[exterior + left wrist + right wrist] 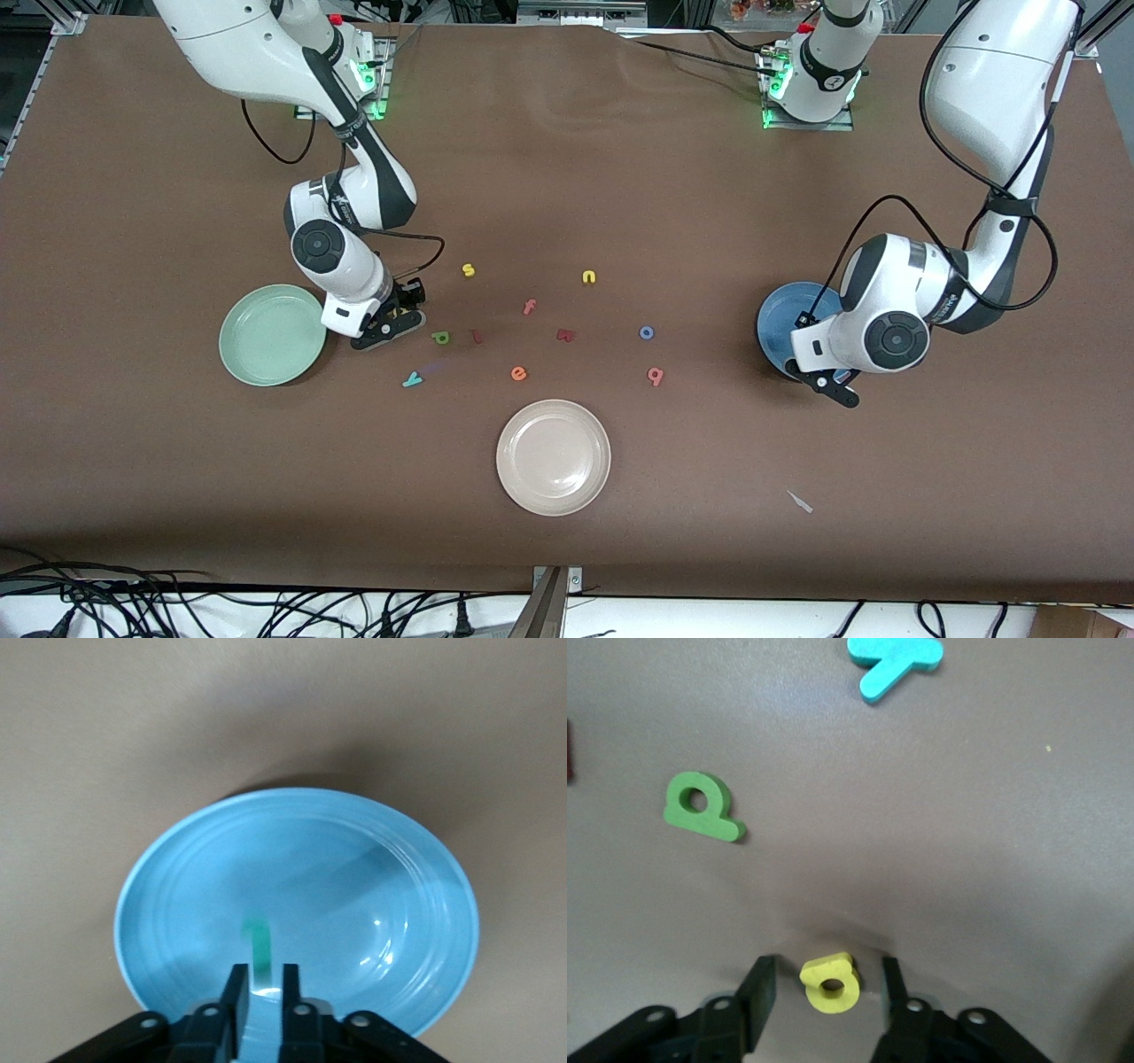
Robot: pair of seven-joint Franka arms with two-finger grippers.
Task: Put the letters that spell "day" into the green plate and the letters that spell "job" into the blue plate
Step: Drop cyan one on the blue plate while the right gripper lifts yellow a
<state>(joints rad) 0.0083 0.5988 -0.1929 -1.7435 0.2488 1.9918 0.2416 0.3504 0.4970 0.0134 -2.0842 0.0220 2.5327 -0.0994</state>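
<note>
My right gripper (390, 323) (827, 967) is down at the table beside the green plate (272, 335). It is open, with a finger on each side of the yellow "a" (830, 982) and a gap at both sides. The green "d" (440, 337) (702, 805) lies close by, and the teal "y" (412, 379) (891, 663) lies nearer the camera. My left gripper (837, 387) (263, 968) hangs over the blue plate (784, 319) (177, 868), its jaws slightly apart. The teal "j" (258, 946) is blurred at the fingertips, narrower than the gap. The blue "o" (647, 332) and pinkish-red "b" (655, 376) lie on the table.
A cream-white plate (553, 456) sits nearer the camera at mid-table. Spare letters are scattered between the arms: yellow "s" (468, 270) and "n" (588, 277), pink "f" (529, 307), orange "e" (518, 373) and a dark red letter (565, 335).
</note>
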